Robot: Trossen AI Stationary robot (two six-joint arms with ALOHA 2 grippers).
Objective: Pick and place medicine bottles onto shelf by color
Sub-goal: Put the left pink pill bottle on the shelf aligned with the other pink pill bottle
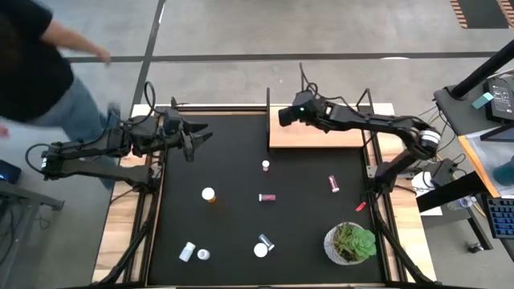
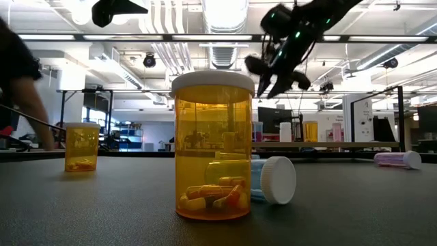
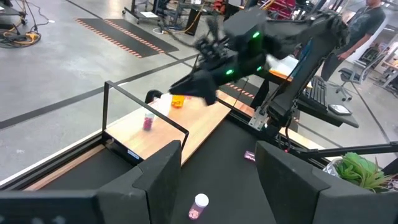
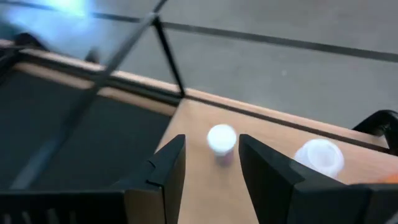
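Fingers parted and empty on the right gripper [image 4: 210,168] — it hangs above the left end of the shelf [image 1: 337,136], the light-wood board at the far edge of the black mat [image 1: 241,233]. Between its two dark fingers a small pink bottle [image 4: 221,142] stands upright on the wood with its white cap up, untouched on either side. Just beside it sits another white-capped bottle [image 4: 320,157], and the left wrist view picks out an orange bottle [image 3: 177,100] on the board too, near the black upright post [image 3: 107,102].

Over on the left, the left gripper [image 1: 197,138] waits above the mat's far-left corner, fingers spread wide with nothing in them, pointing toward the shelf.

Out on the mat, plenty of medicine bottles wait. An orange bottle [image 1: 209,194] stands upright near the middle; in the low view it is at the left, loose capsules lying in its base. A dark maroon bottle [image 1: 267,197] lies on its side just to the right of it. A small white-capped one [image 1: 265,165] stands closer to the shelf, a pink-red bottle [image 1: 333,184] lies further right, and pale ones [image 1: 193,253] rest near the front edge, beside another lying down [image 1: 263,246]. The potted plant [image 1: 351,242] sits at the front right.

A person [image 1: 40,72] in a dark top is beyond the table's left corner.
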